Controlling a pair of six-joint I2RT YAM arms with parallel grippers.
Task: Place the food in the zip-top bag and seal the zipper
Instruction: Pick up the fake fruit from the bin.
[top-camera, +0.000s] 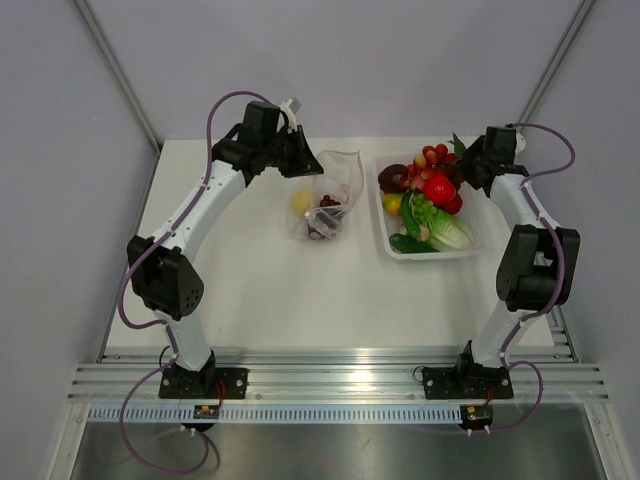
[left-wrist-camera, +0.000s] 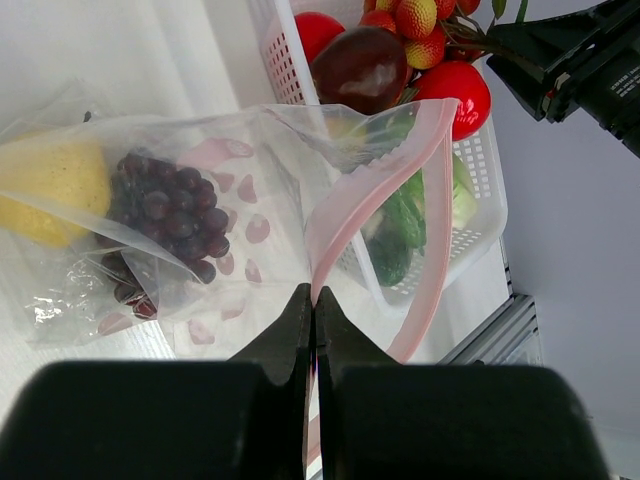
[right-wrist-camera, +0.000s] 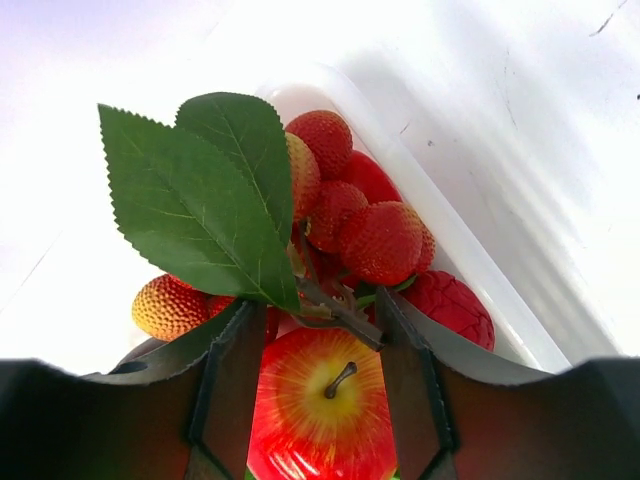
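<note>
Zip-top bag (top-camera: 325, 205): lies on the table (top-camera: 260, 290), just left of the white basket (top-camera: 385, 235), with its mouth toward the far edge.

Zipper (left-wrist-camera: 330, 215): unsealed. The two pink lips bow apart into an open loop.

Left end effector (left-wrist-camera: 312, 300): fingers pressed together on the near zipper lip. Judged purpose is to lift that lip so the mouth gapes toward the basket and is ready to receive food.

Bag contents: a yellow lemon (left-wrist-camera: 50, 185) at the closed end and a bunch of dark grapes (left-wrist-camera: 165, 215) beside it. Nothing else is made out through the crinkled film.

Basket contents: most of the food is still here.
- lychee cluster (right-wrist-camera: 385, 240) with green leaves (right-wrist-camera: 190, 190) at the far end
- red apple (right-wrist-camera: 320, 400) beneath the cluster
- dark purple fruit (left-wrist-camera: 360, 65)
- red tomato (top-camera: 440, 188)
- pale lettuce (top-camera: 450, 232)
- green vegetable (top-camera: 410, 243) at the near end

Right end effector (right-wrist-camera: 315, 310): over the basket's far end, fingers apart and straddling the cluster's woody stem. Whether the pads press on the stem cannot be told. The stem looks like the thin, rigid handle of an otherwise knobbly item, so it is probably the chosen grasp point.

Task judged early: two items are bagged, and sealing is not yet possible.
</note>
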